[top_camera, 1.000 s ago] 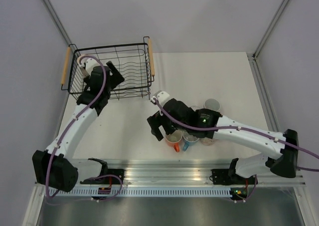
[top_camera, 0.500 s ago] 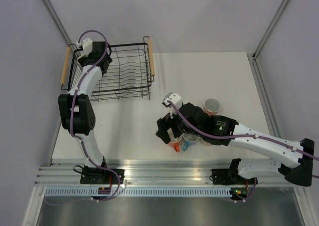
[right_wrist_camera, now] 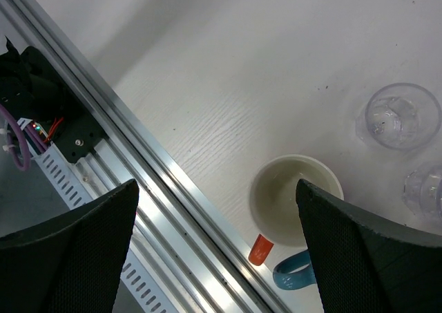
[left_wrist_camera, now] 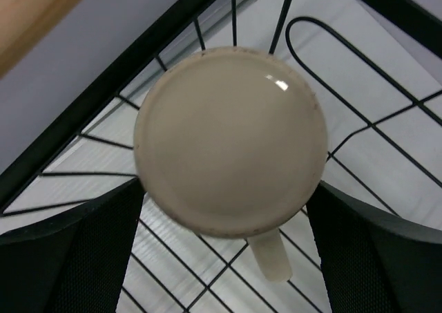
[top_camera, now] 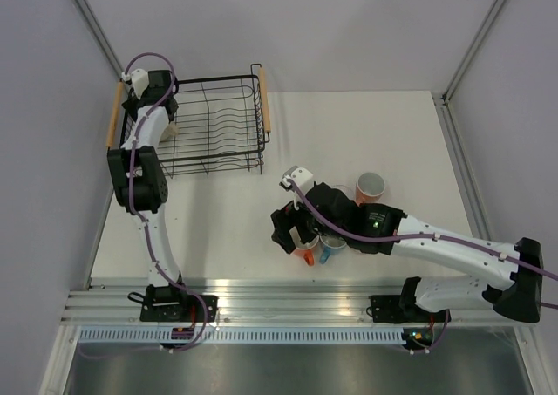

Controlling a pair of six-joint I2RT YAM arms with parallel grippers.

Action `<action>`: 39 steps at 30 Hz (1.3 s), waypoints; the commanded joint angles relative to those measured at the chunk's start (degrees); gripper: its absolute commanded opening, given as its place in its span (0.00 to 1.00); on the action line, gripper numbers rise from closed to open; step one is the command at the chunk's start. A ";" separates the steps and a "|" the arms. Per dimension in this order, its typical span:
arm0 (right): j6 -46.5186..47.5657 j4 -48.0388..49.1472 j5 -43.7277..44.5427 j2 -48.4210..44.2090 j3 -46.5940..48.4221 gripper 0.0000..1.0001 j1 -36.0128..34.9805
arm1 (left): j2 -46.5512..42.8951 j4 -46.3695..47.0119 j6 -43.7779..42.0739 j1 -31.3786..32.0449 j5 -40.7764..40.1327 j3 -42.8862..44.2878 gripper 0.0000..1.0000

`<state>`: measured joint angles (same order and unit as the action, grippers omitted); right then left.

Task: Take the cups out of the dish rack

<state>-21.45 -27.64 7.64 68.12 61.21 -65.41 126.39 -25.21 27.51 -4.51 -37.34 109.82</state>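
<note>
White, black-jointed arms [top_camera: 453, 252], purple cables [top_camera: 153, 58]

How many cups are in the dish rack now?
1: the cream mug, upside down near the dish rack's left side. The left arm above may hide others.

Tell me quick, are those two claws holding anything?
Left gripper: open, empty, over the cream mug.
Right gripper: open, empty, by the orange mug.

The right gripper [top_camera: 292, 231] hangs spread, with the orange mug [top_camera: 307, 254] and blue mug [top_camera: 326, 254] just to its right. The dish rack [top_camera: 264, 109] lies beneath the left gripper [top_camera: 159, 103].
</note>
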 commanded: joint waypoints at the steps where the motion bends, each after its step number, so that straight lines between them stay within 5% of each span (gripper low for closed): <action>1: -0.96 1.71 0.62 1.49 0.40 0.98 -0.25 | 4.21 2.09 -5.35 -0.41 -1.06 6.54 1.00; 16: -1.93 1.18 1.24 5.18 -0.22 0.98 0.45 | 12.48 12.99 -11.16 -1.55 -0.89 8.39 0.99; 19: -1.75 1.53 0.80 6.06 -0.04 0.98 0.63 | 11.95 14.13 -12.65 -1.55 -0.37 7.34 0.76; 20: -1.66 1.71 0.71 6.32 0.05 0.98 0.72 | 11.17 15.18 -13.52 -1.55 -0.10 6.38 0.52; 24: -1.23 2.33 0.27 7.03 -0.13 0.98 0.81 | 8.71 16.42 -13.71 -1.55 -0.19 3.83 0.03; 39: 0.53 5.31 -0.78 4.66 -1.80 0.98 0.90 | -11.42 13.44 -5.19 1.17 7.71 -9.97 0.02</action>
<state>-22.04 -25.17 7.35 74.81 59.72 -64.71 124.25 -14.76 19.11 -4.67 -32.05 99.24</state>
